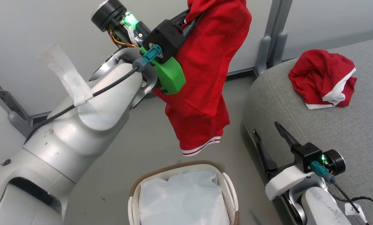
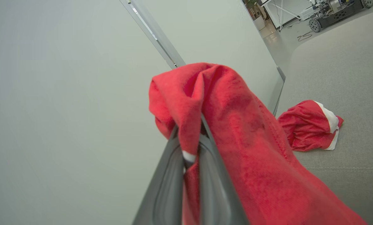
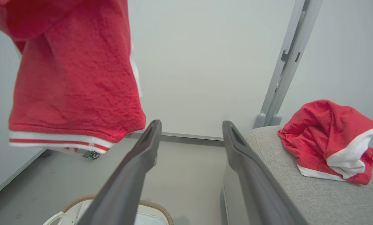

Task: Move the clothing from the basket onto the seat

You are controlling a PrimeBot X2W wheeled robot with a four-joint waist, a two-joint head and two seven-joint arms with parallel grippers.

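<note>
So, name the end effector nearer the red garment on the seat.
Right end effector: by the seat, before the crumpled garment. Left end effector: raised, gripping the hanging garment.

Bare seat [image 1: 330,140]; crumpled garment [image 1: 322,78] at far edge.

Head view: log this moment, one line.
left gripper shut on hanging red garment; right gripper open; oval white woven basket: white lining; crumpled red-and-white garment on grey fabric seat

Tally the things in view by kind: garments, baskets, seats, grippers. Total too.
Red garments: 2, the hanging garment and the crumpled garment on the seat
Baskets: 1, the basket
Seats: 1
Grippers: 2, left gripper, jaws shut on the hanging garment; right gripper, jaws open
Total: 6
</note>
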